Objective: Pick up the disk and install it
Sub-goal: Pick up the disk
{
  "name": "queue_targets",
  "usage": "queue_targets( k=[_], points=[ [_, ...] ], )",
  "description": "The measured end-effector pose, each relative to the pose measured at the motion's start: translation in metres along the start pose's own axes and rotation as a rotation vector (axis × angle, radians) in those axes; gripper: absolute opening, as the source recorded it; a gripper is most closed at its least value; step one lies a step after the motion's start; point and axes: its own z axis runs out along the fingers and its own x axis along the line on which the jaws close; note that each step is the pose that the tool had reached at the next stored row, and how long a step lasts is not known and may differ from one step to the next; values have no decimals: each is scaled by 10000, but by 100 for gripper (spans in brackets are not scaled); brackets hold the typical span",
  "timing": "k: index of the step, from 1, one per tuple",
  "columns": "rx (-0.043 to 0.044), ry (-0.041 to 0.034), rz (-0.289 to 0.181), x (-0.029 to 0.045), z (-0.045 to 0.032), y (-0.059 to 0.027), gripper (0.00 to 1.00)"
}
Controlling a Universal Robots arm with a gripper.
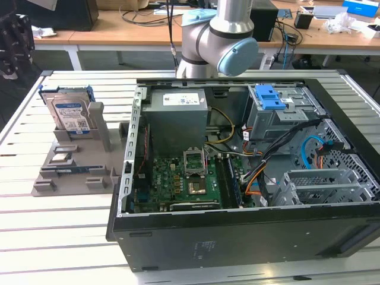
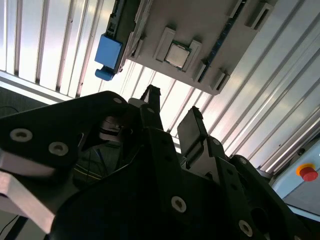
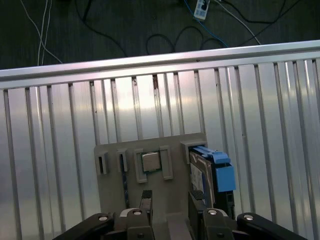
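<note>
The disk [image 1: 70, 113] is a silver hard drive with a white-and-blue label in a blue carrier. It stands on edge in a grey holder [image 1: 71, 172] at the exterior view's left. Both wrist views show it as a blue-framed slab [image 3: 214, 175] [image 2: 107, 54] in the holder's end slot. My gripper [image 3: 170, 205] [image 2: 171, 114] hovers above the holder, open, with nothing between its black fingers [image 3: 146, 200]. It touches neither the disk nor the holder. The disk lies off to one side of the fingers.
An open computer case [image 1: 356, 107] fills the middle and right of the slatted metal table [image 1: 35, 237]. Inside it are a grey drive cage with a blue latch [image 1: 270, 98], a power supply box [image 1: 178, 119] and a motherboard [image 1: 184, 178]. A processor chip [image 3: 150, 161] sits in the holder.
</note>
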Motion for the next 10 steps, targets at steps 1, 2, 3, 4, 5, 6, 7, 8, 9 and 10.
queue_targets(
  k=[1, 2, 3, 4, 5, 6, 7, 8, 9, 10],
  points=[
    [1, 0, 0, -2, 1, 0, 42],
    [0, 0, 1, -18, 1, 1, 42],
    [1, -1, -1, -61, 3, 6, 42],
    [0, 0, 0, -108, 5, 12, 42],
    [0, 0, 1, -136, 6, 15, 42],
    [0, 0, 0, -163, 7, 18, 42],
    [1, 0, 0, -194, 8, 20, 42],
    [0, 0, -1, -215, 9, 23, 42],
    [0, 0, 1, -249, 10, 27, 42],
    [0, 0, 1, -269, 11, 29, 42]
  ],
)
